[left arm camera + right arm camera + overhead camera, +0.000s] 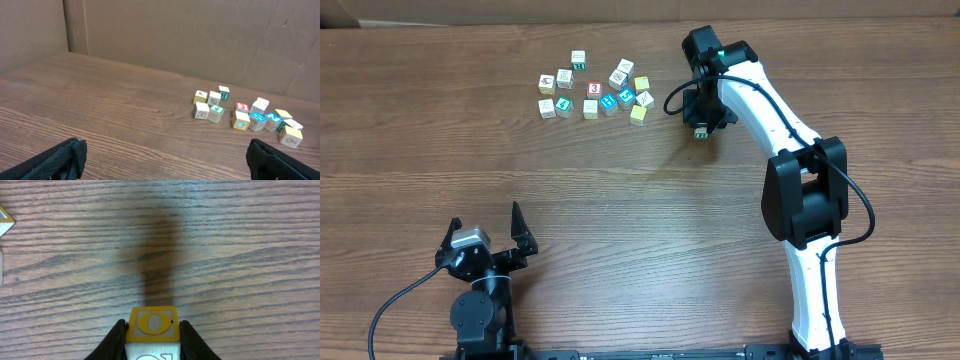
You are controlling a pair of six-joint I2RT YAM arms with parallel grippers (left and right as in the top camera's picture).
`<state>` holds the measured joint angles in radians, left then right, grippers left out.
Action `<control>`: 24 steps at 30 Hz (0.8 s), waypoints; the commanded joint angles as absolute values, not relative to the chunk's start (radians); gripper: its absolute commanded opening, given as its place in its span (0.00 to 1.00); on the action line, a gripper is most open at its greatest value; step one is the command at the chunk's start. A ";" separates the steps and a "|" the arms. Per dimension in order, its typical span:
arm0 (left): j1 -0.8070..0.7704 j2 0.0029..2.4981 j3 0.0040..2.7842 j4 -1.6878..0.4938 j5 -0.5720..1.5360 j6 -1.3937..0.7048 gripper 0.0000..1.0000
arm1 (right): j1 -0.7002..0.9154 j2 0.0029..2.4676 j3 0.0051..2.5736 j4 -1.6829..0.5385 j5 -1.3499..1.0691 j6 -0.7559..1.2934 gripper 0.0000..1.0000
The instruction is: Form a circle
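Note:
Small picture and letter cubes lie scattered at the far middle of the table. At the right end of the scatter, white, teal-marked and yellow cubes bunch into an uneven cluster. My right gripper [701,128] [152,332] hangs to the right of that group, shut on a yellow cube with the letter O [152,322]. The cube casts a shadow on the wood ahead of it. Near the front left, my left gripper [488,228] [165,156] stands wide open with nothing between its fingers, far from the cubes.
More cubes lie loose to the left of the cluster: a red-marked one [594,89], a green-marked one [563,104] and white ones [579,60]. A brown cardboard wall [175,35] rises behind the table's far edge.

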<state>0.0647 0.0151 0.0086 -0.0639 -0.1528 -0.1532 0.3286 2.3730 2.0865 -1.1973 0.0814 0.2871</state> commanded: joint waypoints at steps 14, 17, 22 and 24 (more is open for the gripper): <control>0.052 0.005 0.005 -0.064 -0.145 -0.134 1.00 | 0.328 2.383 2.080 -1.153 0.076 0.279 0.24; 0.052 0.005 0.005 -0.064 -0.145 -0.134 1.00 | 0.327 2.383 2.080 -1.145 0.076 0.279 0.24; 0.052 0.005 0.005 -0.064 -0.145 -0.134 1.00 | 0.327 2.383 2.080 -1.131 0.077 0.278 0.24; 0.052 0.005 0.005 -0.064 -0.145 -0.134 0.99 | 0.327 2.383 2.080 -1.126 0.077 0.279 0.24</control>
